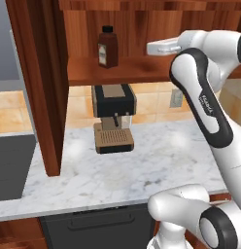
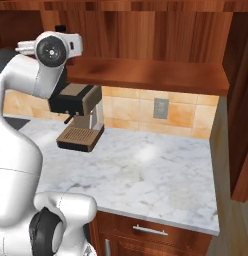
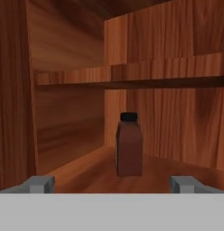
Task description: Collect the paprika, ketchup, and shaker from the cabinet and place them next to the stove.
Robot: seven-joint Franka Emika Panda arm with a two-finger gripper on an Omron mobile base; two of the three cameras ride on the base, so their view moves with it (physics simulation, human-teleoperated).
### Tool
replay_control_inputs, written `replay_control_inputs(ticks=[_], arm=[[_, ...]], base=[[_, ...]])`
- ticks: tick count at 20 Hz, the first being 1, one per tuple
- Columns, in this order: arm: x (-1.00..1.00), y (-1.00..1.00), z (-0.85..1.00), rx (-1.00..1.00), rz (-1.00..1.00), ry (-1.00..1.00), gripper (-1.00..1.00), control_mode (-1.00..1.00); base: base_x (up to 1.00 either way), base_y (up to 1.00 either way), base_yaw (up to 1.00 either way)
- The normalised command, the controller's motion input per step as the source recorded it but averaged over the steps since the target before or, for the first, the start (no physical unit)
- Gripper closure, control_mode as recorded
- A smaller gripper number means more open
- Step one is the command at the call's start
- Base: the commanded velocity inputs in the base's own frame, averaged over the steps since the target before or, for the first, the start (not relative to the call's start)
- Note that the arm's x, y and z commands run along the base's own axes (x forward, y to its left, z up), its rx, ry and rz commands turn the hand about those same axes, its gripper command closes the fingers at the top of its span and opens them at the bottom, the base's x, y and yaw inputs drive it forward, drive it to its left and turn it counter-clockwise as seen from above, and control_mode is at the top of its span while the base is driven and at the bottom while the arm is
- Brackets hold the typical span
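Observation:
The paprika, a squarish dark brown bottle with a black cap and pale label, stands upright on the lower shelf of the reddish-brown cabinet. My gripper hovers at shelf height to its right, pointing at it with a gap between. In the hand view the paprika stands ahead, between and beyond the two fingertips, which are spread wide; the gripper is open and empty. The ketchup and shaker are out of view. A dark flat surface left of the counter may be the stove.
A coffee machine stands on the marble counter right under the shelf. The cabinet's open door hangs down on the left. A wall outlet is on the tiled backsplash. An upper shelf runs above the bottle.

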Motion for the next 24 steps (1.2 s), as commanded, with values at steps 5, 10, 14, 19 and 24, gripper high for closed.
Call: replay_control_inputs(ticks=[5,10,14,19,24], arm=[[0.47,-0.02,0.0,0.0,0.0,0.02,-1.0,-1.0],[0.5,0.0,0.0,0.0,0.0,0.04,-1.0,-1.0],[0.49,0.0,0.0,0.0,0.0,0.06,-1.0,-1.0],[0.42,0.05,0.0,0.0,0.0,0.05,-1.0,-1.0],[0.43,0.22,0.0,0.0,0.0,0.06,-1.0,-1.0]], base=[[0.0,0.0,0.0],[0.0,0.0,0.0],[0.0,0.0,0.0],[0.0,0.0,0.0],[0.0,0.0,0.0]])
